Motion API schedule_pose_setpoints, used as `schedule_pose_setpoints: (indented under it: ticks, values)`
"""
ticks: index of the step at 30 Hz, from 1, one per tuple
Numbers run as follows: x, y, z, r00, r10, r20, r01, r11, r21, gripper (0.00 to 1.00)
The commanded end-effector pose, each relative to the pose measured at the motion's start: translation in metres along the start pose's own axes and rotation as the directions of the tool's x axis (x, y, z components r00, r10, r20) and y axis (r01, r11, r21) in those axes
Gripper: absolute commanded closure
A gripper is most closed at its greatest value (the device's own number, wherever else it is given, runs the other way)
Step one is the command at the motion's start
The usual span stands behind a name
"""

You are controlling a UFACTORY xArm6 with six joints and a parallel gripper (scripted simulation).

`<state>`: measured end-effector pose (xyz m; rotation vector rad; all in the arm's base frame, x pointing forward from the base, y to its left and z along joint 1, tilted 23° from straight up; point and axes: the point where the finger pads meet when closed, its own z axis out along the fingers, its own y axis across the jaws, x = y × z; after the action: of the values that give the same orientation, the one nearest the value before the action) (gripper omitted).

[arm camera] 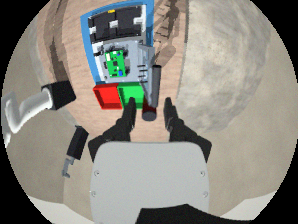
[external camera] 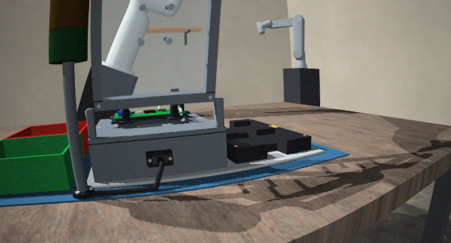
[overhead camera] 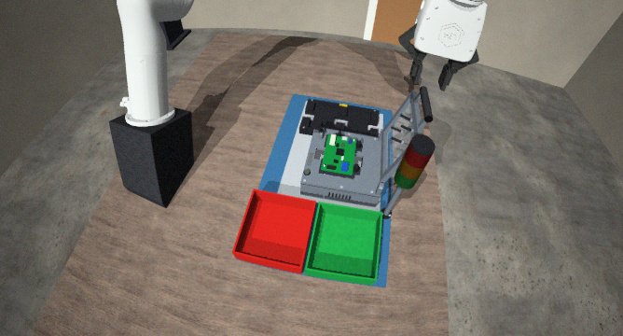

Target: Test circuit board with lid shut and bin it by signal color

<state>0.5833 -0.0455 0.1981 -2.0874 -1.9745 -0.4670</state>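
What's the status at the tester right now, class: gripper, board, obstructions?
Gripper half open, holding nothing, above the lid handle. Circuit board face up on the tester plate; lid upright. Nothing between gripper and handle.
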Motion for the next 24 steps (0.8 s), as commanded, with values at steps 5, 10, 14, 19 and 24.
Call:
schedule_pose_setpoints:
  ticks: [5,10,14,19,24]
  values:
    - [0.000,0.012,-0.002,1.000,0.000,-0.001,0.000,1.000,0.008,0.49]
    - [0.000,0.012,-0.001,1.000,0.000,-0.001,0.000,1.000,0.008,0.49]
    - [0.000,0.012,0.002,1.000,0.000,-0.001,0.000,1.000,0.008,0.49]
    - [0.000,0.011,0.006,1.000,0.000,-0.001,0.000,1.000,0.008,0.49]
    - [0.000,0.011,0.012,1.000,0.000,-0.001,0.000,1.000,0.008,0.49]
